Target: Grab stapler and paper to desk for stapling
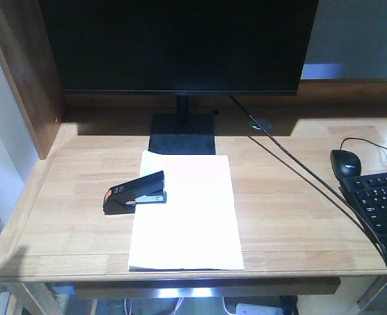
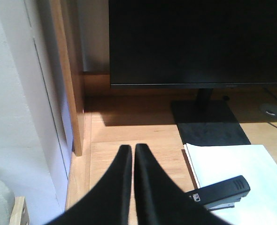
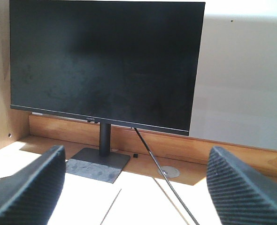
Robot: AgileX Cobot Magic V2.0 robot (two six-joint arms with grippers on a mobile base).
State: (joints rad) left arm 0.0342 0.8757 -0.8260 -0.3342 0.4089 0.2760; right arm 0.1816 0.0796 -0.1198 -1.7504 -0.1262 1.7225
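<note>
Left to right on the counter (image 1: 69, 216): we see the stapler (image 1: 134, 192) lying on its base, its front end over the left edge of the paper (image 1: 187, 216), its orange-patched rear hanging off onto bare wood. The paper lies flat near the middle, long side running front to back, its far edge just short of the monitor stand (image 1: 182, 133). Well apart at the right sit the mouse (image 1: 346, 161) and keyboard (image 1: 377, 203), with a cable (image 1: 298, 170) crossing between.

Left gripper (image 2: 131, 149): jaws together, nothing between them, held back in front of the counter, with the stapler just right of it in the left wrist view. Right gripper (image 3: 134, 187): jaws wide apart, empty, facing the monitor (image 3: 105, 61).

Handling, as we judge it: the stapler looks rigid, compact and fairly hefty for its size, with a smooth plastic shell that may slip. We would take it across the narrow width at mid-body, not by the hinged top alone, since that would flex open. The paper is light, limp and flush with the wood, hard to pinch from above; we would slide it to the front edge of the counter or lift a corner. It is likely to bend or crease if pinched hard.
</note>
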